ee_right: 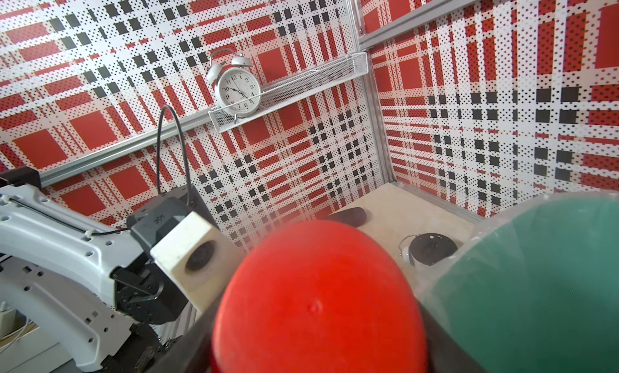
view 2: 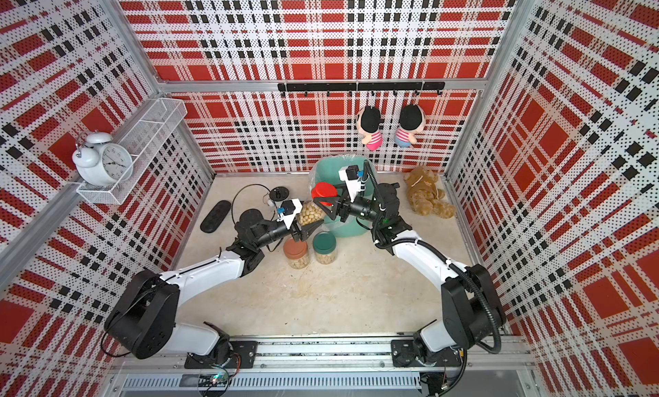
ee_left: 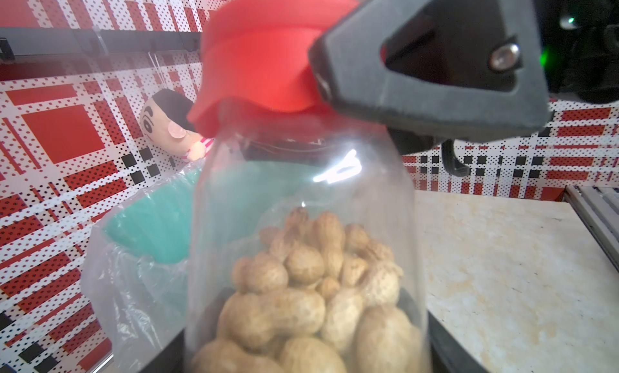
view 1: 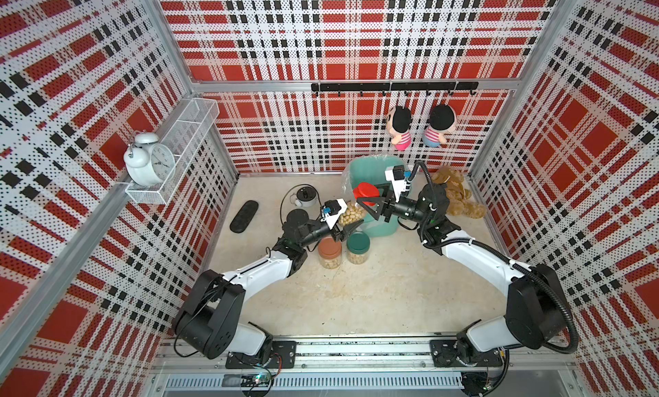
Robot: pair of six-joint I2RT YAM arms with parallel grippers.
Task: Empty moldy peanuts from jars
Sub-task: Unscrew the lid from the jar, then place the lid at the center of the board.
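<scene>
You see peanuts (ee_left: 301,287) inside clear jar (view 1: 351,215), raised and tilted just beside teal bin (view 1: 383,227). Your left gripper (view 1: 351,224) clamped tight on jar body. Your right gripper (view 1: 368,200) part-closed around red lid (view 1: 362,191) at jar mouth. Brown-lidded jar (view 1: 330,252), green-lidded jar (view 1: 357,248) upright on table below.

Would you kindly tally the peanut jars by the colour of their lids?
red-lid jar: 1
brown-lid jar: 1
green-lid jar: 1
Total: 3
</scene>
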